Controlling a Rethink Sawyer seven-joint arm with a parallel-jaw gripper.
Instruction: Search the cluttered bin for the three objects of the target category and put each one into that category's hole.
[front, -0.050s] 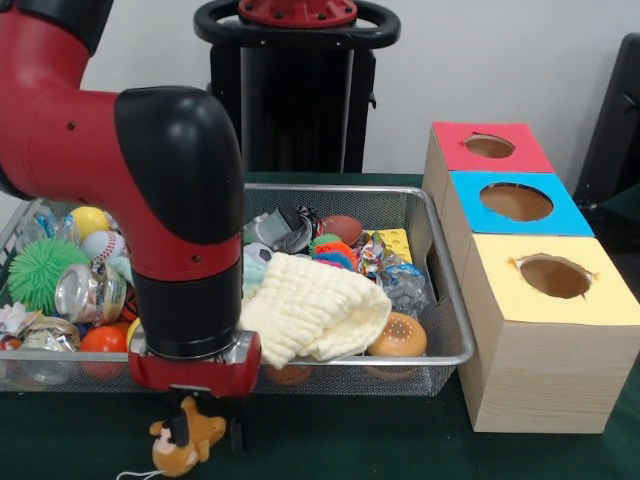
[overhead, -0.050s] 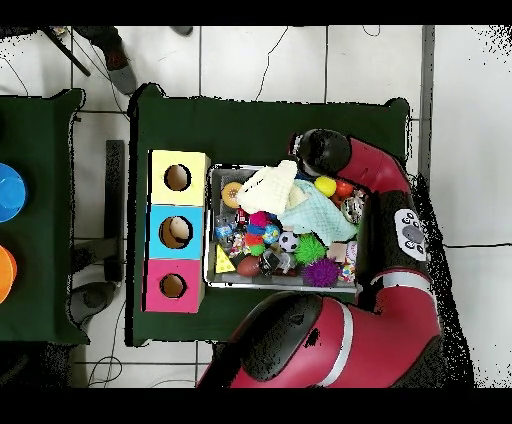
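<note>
My gripper (front, -0.050s: 208, 428) hangs low over the green table, just outside the wire bin's (front, -0.050s: 440, 300) near wall. Its fingers (front, -0.050s: 238, 432) stand apart, so it is open. A small brown plush toy (front, -0.050s: 200, 440) lies under it, partly between the fingers, with one finger in front of it. I see no squeeze on the toy. The bin holds a cream cloth (front, -0.050s: 315, 310), balls, a green spiky ball (front, -0.050s: 40, 270), a can (front, -0.050s: 85, 292) and a burger toy (front, -0.050s: 398, 335). In the overhead view the arm (overhead, -0.050s: 322, 152) hides the gripper and the toy.
Three wooden boxes stand beside the bin, each with a round hole: red (front, -0.050s: 490, 147), blue (front, -0.050s: 516, 202) and yellow (front, -0.050s: 554, 276). Overhead they show as yellow (overhead, -0.050s: 178, 178), blue (overhead, -0.050s: 178, 232) and red (overhead, -0.050s: 172, 285), left of the bin (overhead, -0.050s: 212, 230).
</note>
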